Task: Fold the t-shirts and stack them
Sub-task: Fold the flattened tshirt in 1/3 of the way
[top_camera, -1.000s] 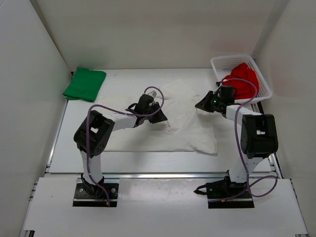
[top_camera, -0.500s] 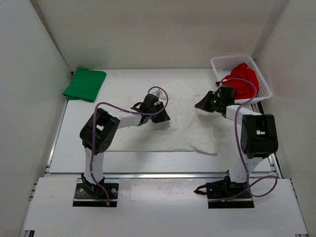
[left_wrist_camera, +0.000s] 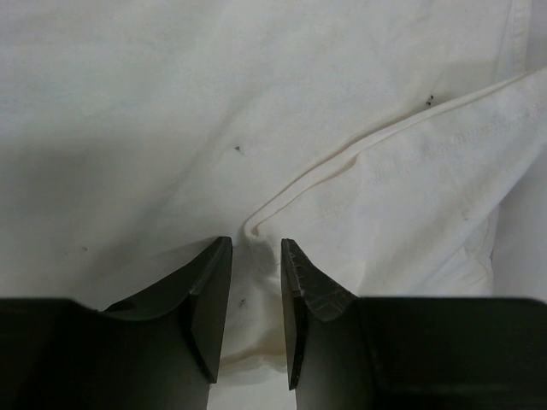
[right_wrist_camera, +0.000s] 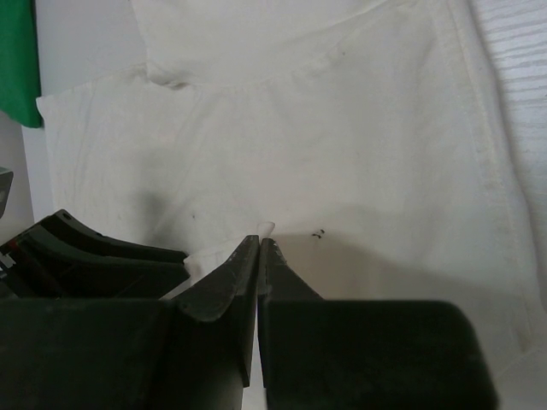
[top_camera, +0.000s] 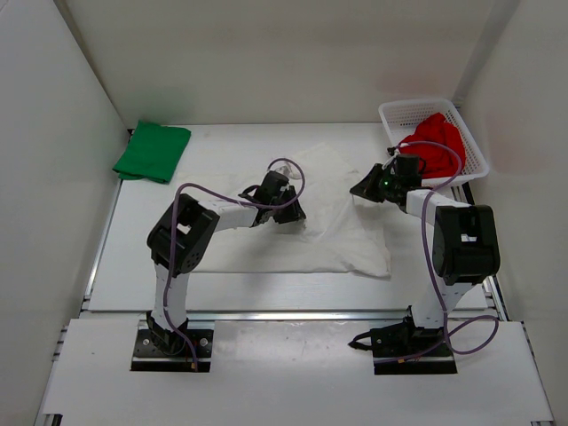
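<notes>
At ten o'clock on the bench lies a green shirt, folded into a neat rectangle. At the centre a white shirt is spread out, partly folded and rumpled.

The left hand sits low over the white shirt's middle. Its jaws are parted and released, and a raised pucker of hem runs into the gap without being pinched. The right hand is at the shirt's two o'clock edge, clenched. A small nub of white cloth peeks from its tips, so it appears to be grasping that edge.

At two o'clock on the bench a red shirt sits crumpled in a basket, not yet folded.

Several things could go wrong from here:
- **Snag:** the pucker could catch on a left fingertip as that hand lifts, dragging the fold open.
- **Skew:** with only the right hand holding, a pull toward three o'clock would likely slide or skew the whole shirt rather than fold it.
- **Slip:** the right hand's pinch looks thin, so the cloth may slip out partway through a move.
- **Lumpy fold:** a pucker left in place would probably make the fold lumpy and the stack uneven.
</notes>
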Motion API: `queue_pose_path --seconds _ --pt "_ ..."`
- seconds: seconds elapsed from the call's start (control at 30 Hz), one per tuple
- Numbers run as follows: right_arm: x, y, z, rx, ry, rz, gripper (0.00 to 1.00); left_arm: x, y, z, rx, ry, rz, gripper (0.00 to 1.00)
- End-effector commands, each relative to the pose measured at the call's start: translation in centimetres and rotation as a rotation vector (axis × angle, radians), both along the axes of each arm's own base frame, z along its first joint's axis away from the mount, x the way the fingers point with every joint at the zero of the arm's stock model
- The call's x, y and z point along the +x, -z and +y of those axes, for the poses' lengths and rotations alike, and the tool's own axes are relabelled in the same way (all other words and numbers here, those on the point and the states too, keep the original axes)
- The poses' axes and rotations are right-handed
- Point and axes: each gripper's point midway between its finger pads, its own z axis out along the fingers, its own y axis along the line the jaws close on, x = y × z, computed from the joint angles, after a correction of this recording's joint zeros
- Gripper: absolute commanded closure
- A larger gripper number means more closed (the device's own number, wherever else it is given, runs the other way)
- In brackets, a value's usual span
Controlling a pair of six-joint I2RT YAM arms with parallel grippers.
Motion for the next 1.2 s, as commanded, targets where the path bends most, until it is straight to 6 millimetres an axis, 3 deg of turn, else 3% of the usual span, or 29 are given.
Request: queue_pose_path --seconds 0.0,0.13,0.23,0.37,0.43,0.67,0.83,0.97,1.07,1.17 --pt "0.6 -1.4 0.3 0.007 -0.007 -0.062 1.00 0.7 -1.0 -1.2 -0.013 0.000 -0.031 0.60" --pt "0.3 -0.9 0.6 0.010 -0.017 -0.059 1.00 0.8 -0.7 -1.8 -0.021 -0.004 -0.020 0.74" --pt "0.4 -1.1 0.8 0.006 -0.019 -0.069 1.00 1.3 -0.5 -1.0 -0.018 -0.027 -0.019 0.89" --pt "0.4 -1.6 0.9 0.008 -0.025 -0.081 1.00 1.5 -2.0 -0.8 -0.033 -0.041 -0.041 0.95" --pt "0.5 -1.5 0.7 0.009 -0.018 -0.076 1.00 1.0 -2.8 -1.1 -0.058 -0.025 -0.044 0.94" --pt "0.6 -1.3 -0.4 0.015 -0.002 -0.065 1.00 1.8 -5.6 0.5 -0.149 -0.069 -0.091 0.95" --pt "0.8 -1.1 -0.5 0.008 0.002 -0.075 1.00 2.4 -5.5 1.4 -0.170 -0.099 -0.101 0.95" --pt "1.3 0.5 -0.5 0.004 -0.007 -0.034 1.00 3.6 -6.0 0.5 -0.188 -0.092 -0.135 0.90" --pt "1.6 1.5 -0.5 0.002 -0.004 -0.016 1.00 4.8 -5.2 0.2 -0.178 -0.102 -0.126 0.85" --pt "1.7 1.3 -0.5 0.008 0.006 -0.014 1.00 5.5 -4.6 0.6 -0.175 -0.101 -0.106 0.67"
